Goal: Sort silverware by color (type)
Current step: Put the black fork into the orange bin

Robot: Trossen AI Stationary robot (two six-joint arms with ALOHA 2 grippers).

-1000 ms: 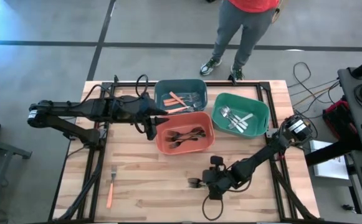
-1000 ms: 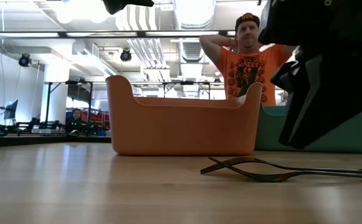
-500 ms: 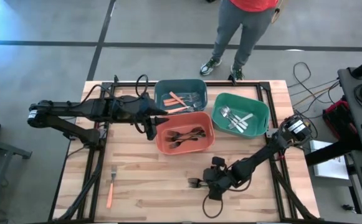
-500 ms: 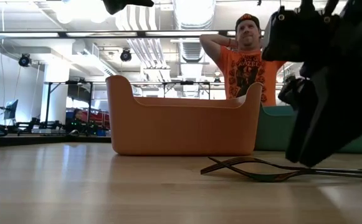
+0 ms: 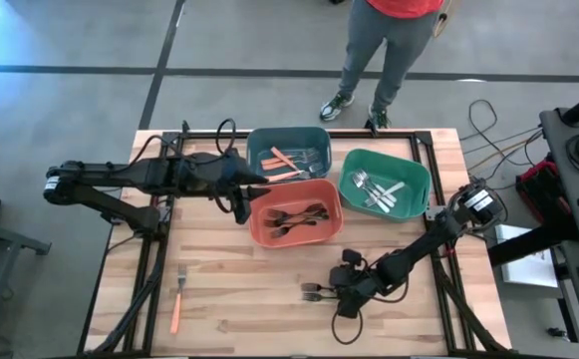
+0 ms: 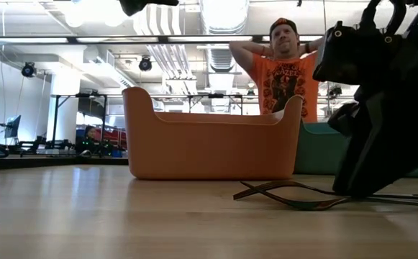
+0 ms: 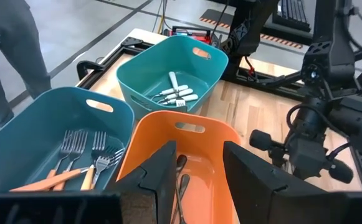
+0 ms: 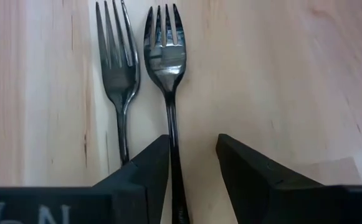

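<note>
Your right claw (image 8: 193,180) is low over the table (image 5: 229,299) with its fingers open around the handle of one black fork (image 8: 167,68), gripping nothing yet, so center on that handle, miss the second black fork (image 8: 118,68) beside it, then squeeze.

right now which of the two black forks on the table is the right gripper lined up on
The black fork whose handle runs between the right gripper's open fingers. The other black fork lies beside it, its handle outside the fingers.
</note>
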